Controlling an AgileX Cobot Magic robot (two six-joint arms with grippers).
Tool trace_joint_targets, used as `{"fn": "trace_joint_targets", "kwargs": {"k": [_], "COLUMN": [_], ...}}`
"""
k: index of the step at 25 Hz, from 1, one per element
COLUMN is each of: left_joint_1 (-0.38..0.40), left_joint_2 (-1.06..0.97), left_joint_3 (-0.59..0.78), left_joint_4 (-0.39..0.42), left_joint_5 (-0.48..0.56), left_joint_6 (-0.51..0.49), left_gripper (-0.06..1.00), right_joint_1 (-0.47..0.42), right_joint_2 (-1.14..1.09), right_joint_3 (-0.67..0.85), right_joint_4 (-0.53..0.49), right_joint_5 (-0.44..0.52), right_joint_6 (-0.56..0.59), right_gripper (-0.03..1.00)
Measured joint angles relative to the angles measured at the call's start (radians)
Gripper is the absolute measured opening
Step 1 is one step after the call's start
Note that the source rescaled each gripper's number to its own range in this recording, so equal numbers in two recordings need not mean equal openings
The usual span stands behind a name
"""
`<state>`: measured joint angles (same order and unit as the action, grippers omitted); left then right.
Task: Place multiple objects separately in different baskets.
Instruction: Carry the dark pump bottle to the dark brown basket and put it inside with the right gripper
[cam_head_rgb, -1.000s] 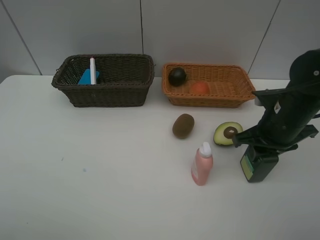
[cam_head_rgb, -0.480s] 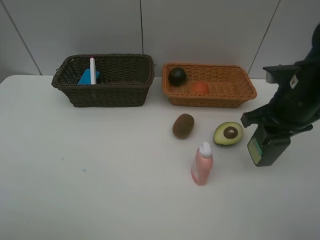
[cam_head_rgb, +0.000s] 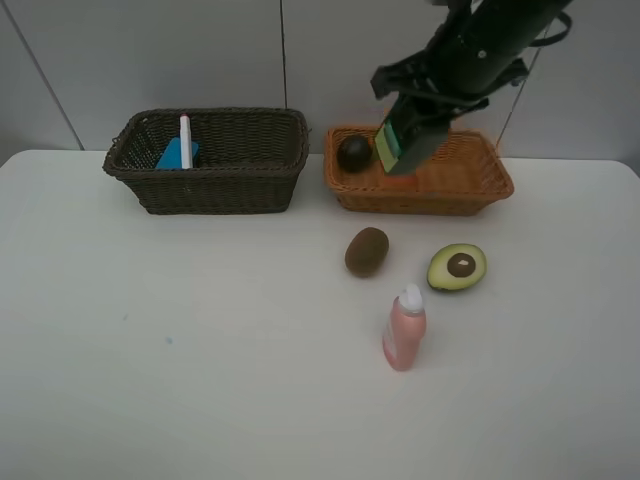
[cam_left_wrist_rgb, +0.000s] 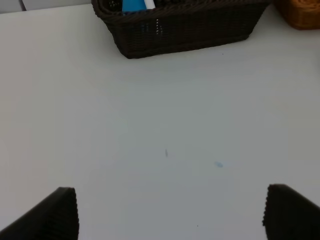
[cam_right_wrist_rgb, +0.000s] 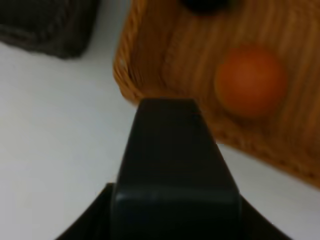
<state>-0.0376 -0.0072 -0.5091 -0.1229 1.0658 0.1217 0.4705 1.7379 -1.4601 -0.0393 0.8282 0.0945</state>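
Right gripper (cam_head_rgb: 437, 100): jaws closed on the dark green block (cam_head_rgb: 400, 140), which hangs tilted in the air over the left part of the light orange basket (cam_head_rgb: 480, 187). The right wrist view shows the block's dark body (cam_right_wrist_rgb: 175, 160) over the basket's near wall.

In that basket: dark mangosteen (cam_head_rgb: 354, 153) in the far left corner, orange bun (cam_head_rgb: 400, 179) just right of it, partly hidden behind the block.

Left gripper (cam_left_wrist_rgb: 172, 212): jaws spread wide, nothing between them, over bare white table (cam_head_rgb: 200, 350) on the near side of the dark brown basket (cam_head_rgb: 215, 190).

Dark brown basket, far left: blue eraser block (cam_head_rgb: 173, 156) and white marker (cam_head_rgb: 185, 140) at its left end, marker upright against the eraser.

On the table, near side of the light basket: brown kiwi (cam_head_rgb: 366, 251), halved avocado (cam_head_rgb: 457, 267) to its right, cut face up. Pink bottle (cam_head_rgb: 404, 330) stands upright, nearer than both.
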Motion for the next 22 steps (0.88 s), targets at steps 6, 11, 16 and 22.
{"fn": "trace_joint_targets", "kwargs": {"k": [6, 11, 16, 22], "left_joint_1": [0.000, 0.000, 0.000, 0.000], "left_joint_2": [0.000, 0.000, 0.000, 0.000], "left_joint_3": [0.000, 0.000, 0.000, 0.000], "left_joint_4": [0.000, 0.000, 0.000, 0.000], "left_joint_5": [0.000, 0.000, -0.001, -0.001], "left_joint_6": [0.000, 0.000, 0.000, 0.000], "left_gripper": [0.91, 0.91, 0.91, 0.91], "right_joint_1": [0.037, 0.077, 0.093, 0.094], "right_joint_2": [0.256, 0.481, 0.641, 0.712], "right_joint_3": [-0.361, -0.588, -0.714, -0.726], "right_joint_4": [0.087, 0.146, 0.166, 0.168], "right_joint_5": [-0.087, -0.121, -0.126, -0.139], "right_joint_6": [-0.063, -0.082, -0.094, -0.094], "right_gripper": [0.12, 0.12, 0.12, 0.21]}}
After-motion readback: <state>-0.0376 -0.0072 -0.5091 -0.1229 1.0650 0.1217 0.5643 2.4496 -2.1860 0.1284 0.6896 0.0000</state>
